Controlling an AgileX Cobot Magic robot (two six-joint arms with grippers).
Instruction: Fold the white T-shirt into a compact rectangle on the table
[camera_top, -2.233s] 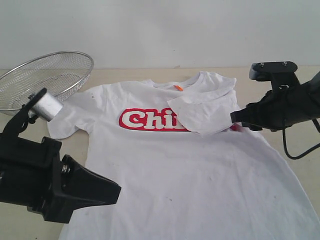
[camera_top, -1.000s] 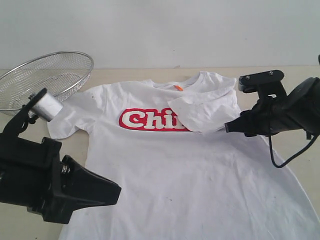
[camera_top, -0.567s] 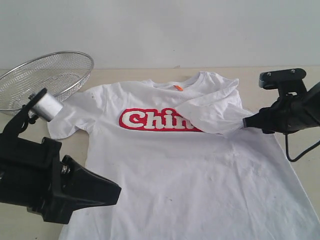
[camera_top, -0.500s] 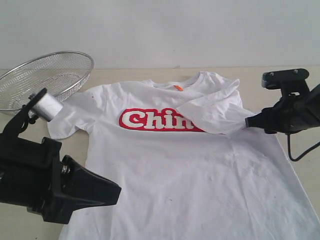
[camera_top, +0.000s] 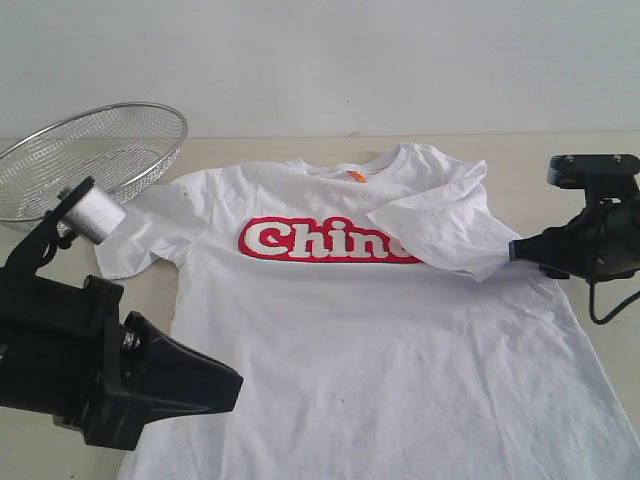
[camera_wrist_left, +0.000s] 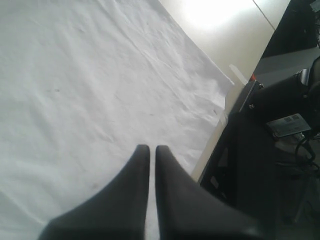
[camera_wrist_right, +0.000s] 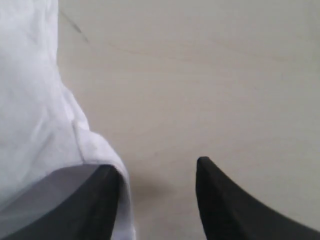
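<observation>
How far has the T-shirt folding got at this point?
Done: the white T-shirt lies flat on the table, one sleeve folded over the end of the red lettering. In hand: the right end effector, jaws apart, is at that sleeve's edge; the left end effector is shut above the lower shirt. Left: the other sleeve and the body are unfolded.

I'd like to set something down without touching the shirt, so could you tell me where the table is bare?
Bare table runs behind the white T-shirt, from the mesh basket to the right gripper. More lies off the shirt's edge, nearer than the right gripper. The shirt fills the middle; the left gripper crowds the near left.
</observation>
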